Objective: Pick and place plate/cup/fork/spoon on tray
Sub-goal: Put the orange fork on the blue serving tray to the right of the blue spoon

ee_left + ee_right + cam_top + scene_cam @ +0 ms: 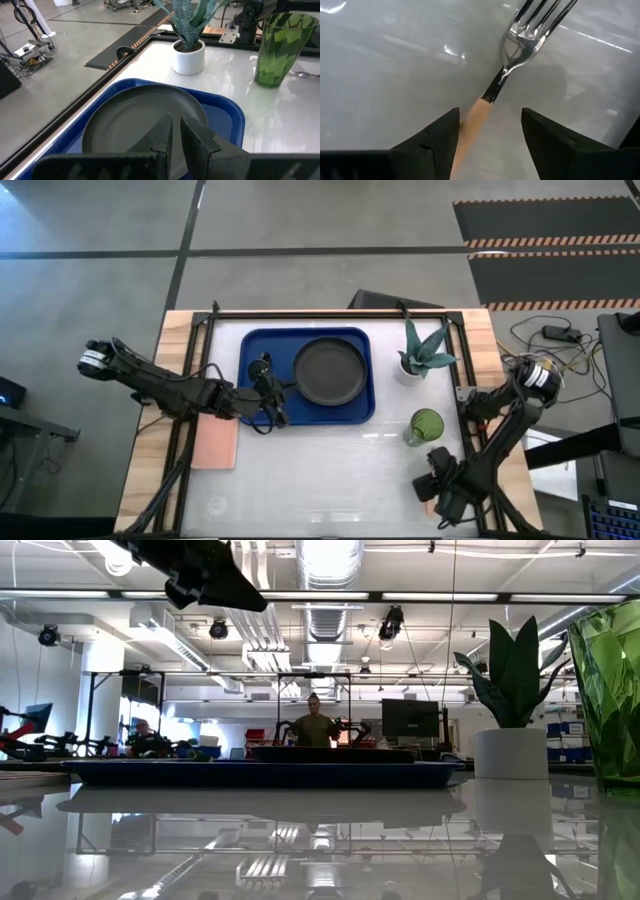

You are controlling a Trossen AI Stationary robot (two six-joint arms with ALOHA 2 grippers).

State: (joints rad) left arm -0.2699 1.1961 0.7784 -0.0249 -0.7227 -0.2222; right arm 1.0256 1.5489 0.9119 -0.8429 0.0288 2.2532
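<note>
The black plate [330, 372] lies on the right part of the blue tray [262, 340]; both also show in the left wrist view, the plate [140, 115] and the tray [227, 112]. My left gripper [270, 395] hangs over the tray's left part with its fingers [176, 122] shut and empty. The green cup [425, 425] stands on the table right of the tray. The fork [520, 35] lies flat on the table at the near right. My right gripper [440, 480] is open, its fingers [490, 112] on either side of the orange handle [472, 125] without touching it. The spoon is not in view.
A spiky plant in a white pot [415, 355] stands just right of the tray and behind the cup. A pink flat rectangle [215, 442] lies at the table's left, near side. A black frame rail [330, 313] runs along the far edge. People show in the room beyond [315, 725].
</note>
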